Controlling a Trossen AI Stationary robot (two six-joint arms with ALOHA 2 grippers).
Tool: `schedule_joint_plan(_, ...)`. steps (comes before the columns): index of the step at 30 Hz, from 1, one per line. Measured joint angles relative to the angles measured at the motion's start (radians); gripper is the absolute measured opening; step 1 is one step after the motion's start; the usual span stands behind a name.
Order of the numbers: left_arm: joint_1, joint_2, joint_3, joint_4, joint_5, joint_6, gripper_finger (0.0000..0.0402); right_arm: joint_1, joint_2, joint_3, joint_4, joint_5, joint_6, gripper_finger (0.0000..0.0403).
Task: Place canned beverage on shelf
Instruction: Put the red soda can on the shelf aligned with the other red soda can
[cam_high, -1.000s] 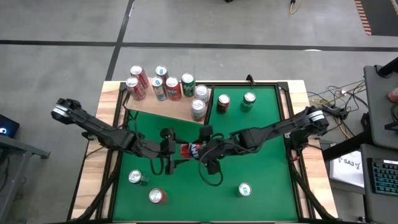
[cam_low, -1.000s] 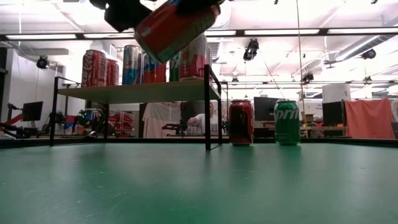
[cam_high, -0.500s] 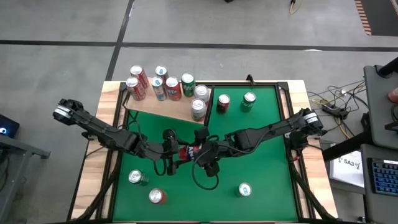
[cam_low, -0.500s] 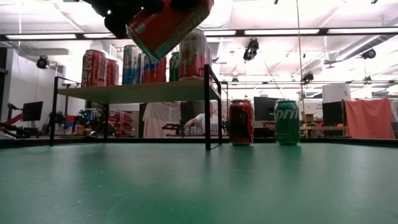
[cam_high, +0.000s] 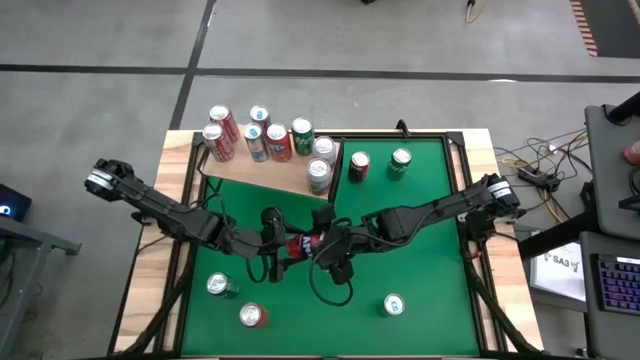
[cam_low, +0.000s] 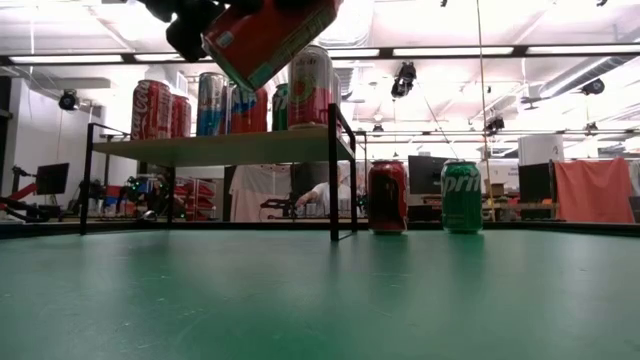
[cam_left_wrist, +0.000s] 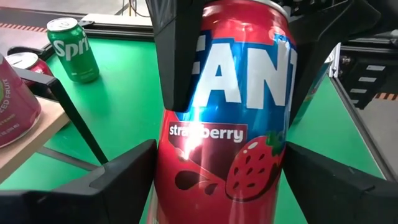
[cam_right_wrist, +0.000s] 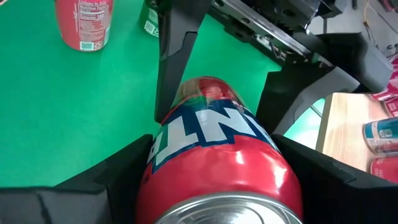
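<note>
A red strawberry Fanta can (cam_high: 303, 243) hangs tilted above the middle of the green table, high in the low view (cam_low: 268, 38). My left gripper (cam_high: 287, 243) is open around one end of it and my right gripper (cam_high: 320, 245) is shut on the other. The shelf (cam_high: 262, 172), a pale wood board on dark legs (cam_low: 220, 148), stands at the far left. Several upright cans (cam_high: 265, 140) rest on it. My left gripper has the can's side walls at its strawberry-printed end (cam_left_wrist: 171, 186) between its two open fingers (cam_left_wrist: 118, 177). It comes from the table's left, slanting slightly down, fingers along the can. The can is lifted clear and tilted. My right gripper pinches the side walls near the silver-rimmed end (cam_right_wrist: 168, 168) between its two fingers (cam_right_wrist: 112, 180). It comes from the table's right, slanting down, fingers along the can. The can hangs clear of the table between both grippers.
A red can (cam_high: 358, 165) and a green Sprite can (cam_high: 400, 162) stand on the table right of the shelf's dark end panel (cam_low: 333, 170). Three more cans stand near the front edge (cam_high: 218, 286), (cam_high: 252, 316), (cam_high: 393, 305). Bare green lies under the held can.
The can, held by my right gripper, has risen slightly and tipped a little steeper. My right arm has folded a little toward the centre. Neither gripper's finger gap has changed.
</note>
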Motion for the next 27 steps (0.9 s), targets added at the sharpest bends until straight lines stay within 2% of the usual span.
schedule_joint_plan(8, 0.0, 0.002, 0.0, 0.001, 0.0, -0.049, 0.0333, -0.001, 0.0, 0.0, 0.011, 0.004, -0.032, 0.0286)
schedule_joint_plan(16, 0.0, 0.011, 0.0, 0.007, -0.027, -0.019, 0.0333, -0.014, 0.001, 0.0, 0.033, -0.019, -0.021, 0.0286)
schedule_joint_plan(23, -0.001, 0.01, 0.0, 0.004, -0.038, -0.011, 0.029, -0.017, 0.001, 0.001, 0.036, -0.024, -0.022, 0.0286)
schedule_joint_plan(27, -0.001, 0.01, 0.0, 0.005, -0.039, -0.014, 0.0289, -0.017, 0.001, 0.001, 0.035, -0.025, -0.022, 0.0288)
